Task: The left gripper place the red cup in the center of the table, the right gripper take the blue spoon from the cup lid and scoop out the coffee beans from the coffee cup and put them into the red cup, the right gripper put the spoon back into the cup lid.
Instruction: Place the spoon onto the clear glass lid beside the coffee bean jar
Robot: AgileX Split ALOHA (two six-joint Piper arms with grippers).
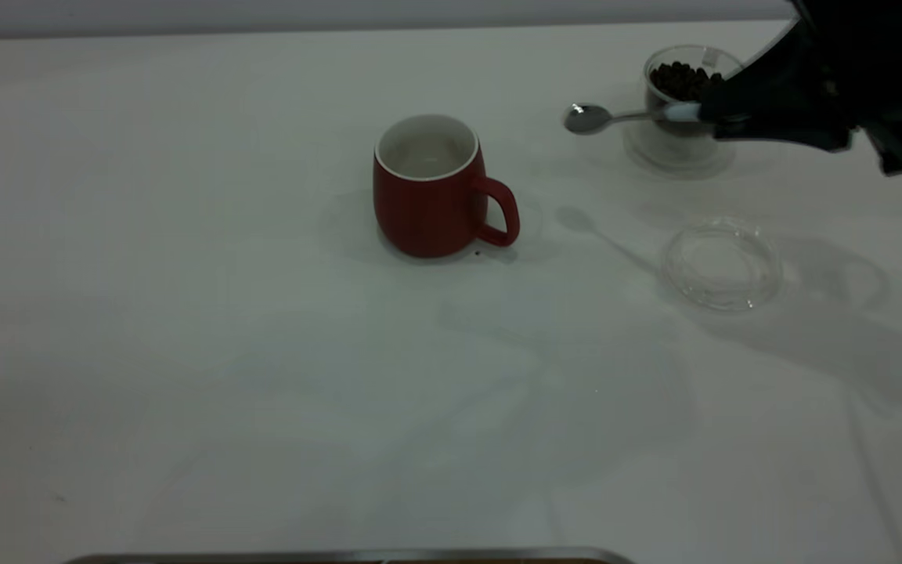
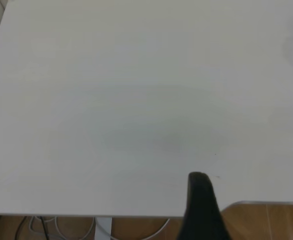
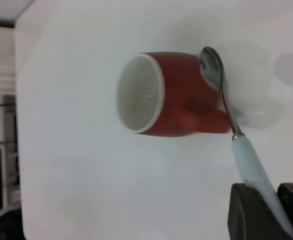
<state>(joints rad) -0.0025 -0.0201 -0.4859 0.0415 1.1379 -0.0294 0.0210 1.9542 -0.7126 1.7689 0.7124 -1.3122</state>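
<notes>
The red cup stands upright and empty near the table's middle, handle toward the right; it also shows in the right wrist view. My right gripper is shut on the blue spoon's pale handle and holds it in the air at the far right. The spoon points left, its metal bowl empty, level with the coffee cup. That glass cup holds the coffee beans. The cup lid lies empty nearer the front. The left gripper is out of the exterior view; one dark finger shows over the table's edge.
The white table carries only these things. The table's own metal-trimmed edge runs along the bottom edge of the exterior view. The left wrist view shows the table's edge with cables and wooden floor beyond it.
</notes>
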